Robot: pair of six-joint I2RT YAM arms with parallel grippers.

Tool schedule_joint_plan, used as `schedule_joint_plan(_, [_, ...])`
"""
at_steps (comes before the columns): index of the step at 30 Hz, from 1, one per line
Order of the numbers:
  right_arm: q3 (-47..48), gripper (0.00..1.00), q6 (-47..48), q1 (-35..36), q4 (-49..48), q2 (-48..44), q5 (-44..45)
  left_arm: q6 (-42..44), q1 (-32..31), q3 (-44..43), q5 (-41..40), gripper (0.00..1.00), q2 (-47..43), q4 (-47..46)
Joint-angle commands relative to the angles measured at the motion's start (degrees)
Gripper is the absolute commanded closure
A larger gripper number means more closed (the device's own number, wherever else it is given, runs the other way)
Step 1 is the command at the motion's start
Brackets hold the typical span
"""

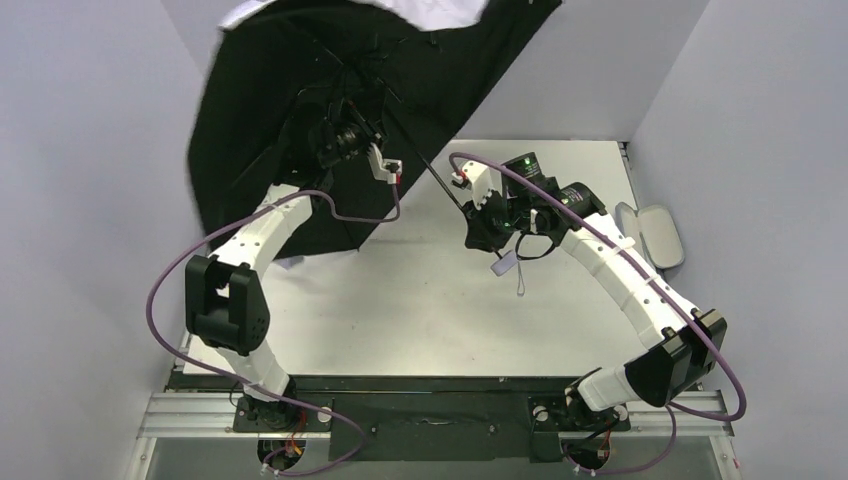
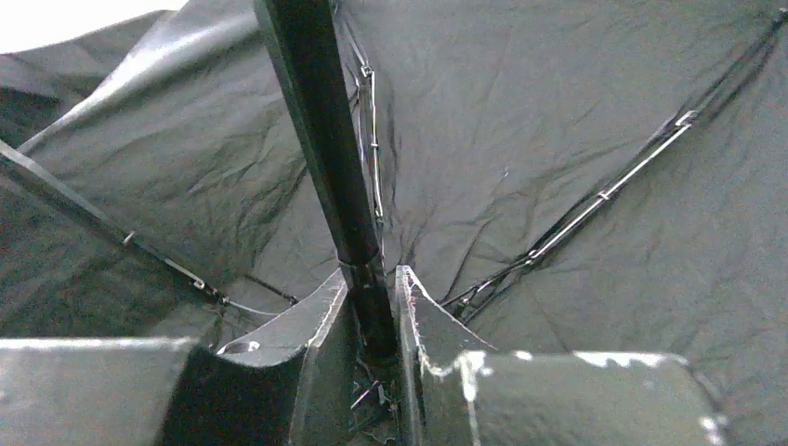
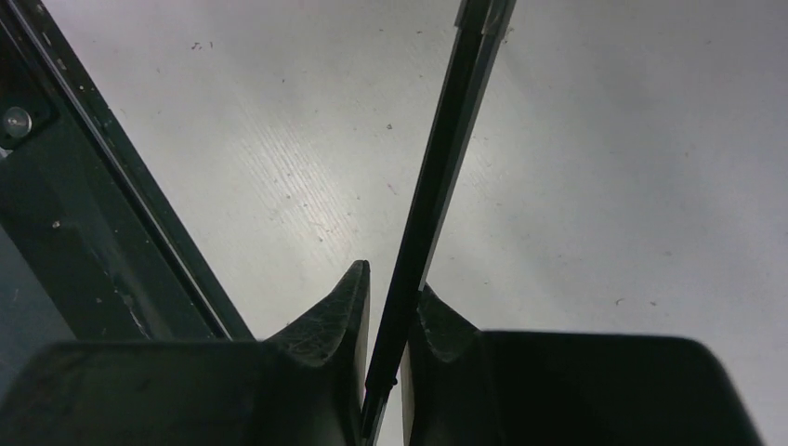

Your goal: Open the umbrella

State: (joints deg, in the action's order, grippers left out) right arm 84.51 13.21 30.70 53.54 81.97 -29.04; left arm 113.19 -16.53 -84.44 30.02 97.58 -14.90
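Black lining of the umbrella (image 1: 255, 130) is seen spread wide over the far left of the table (image 1: 420, 310) in the top view, its crown cut off. Opening is judged nearly done, with a last push along the shaft (image 1: 440, 180) called for to lock it. At the left wrist, the left gripper (image 2: 372, 321) is clamped round the shaft, the catch hidden; at the right wrist, the right gripper (image 3: 390, 321) is pinched on the shaft's thin lower part.

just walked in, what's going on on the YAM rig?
Both arms are holding the umbrella. The left gripper is clamped on the shaft up by the ribs inside the canopy. The right gripper pinches the shaft lower down, towards the handle end. The canopy looks spread open, with its black lining facing the top camera. A light grey case sits at the right edge of the table.
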Motion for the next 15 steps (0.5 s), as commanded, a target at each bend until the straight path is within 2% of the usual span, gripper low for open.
schedule_joint_plan(1, [-1.03, 1.00, 12.28, 1.86, 20.32, -4.38, -5.09, 0.69, 9.49, -8.70, -20.71, 0.82, 2.84, -12.79])
schedule_joint_plan(15, [-7.27, 1.00, 15.51, 1.59, 23.06, -6.38, 2.53, 0.86, 15.45, -20.00, -30.33, 0.83, 9.76, -11.14])
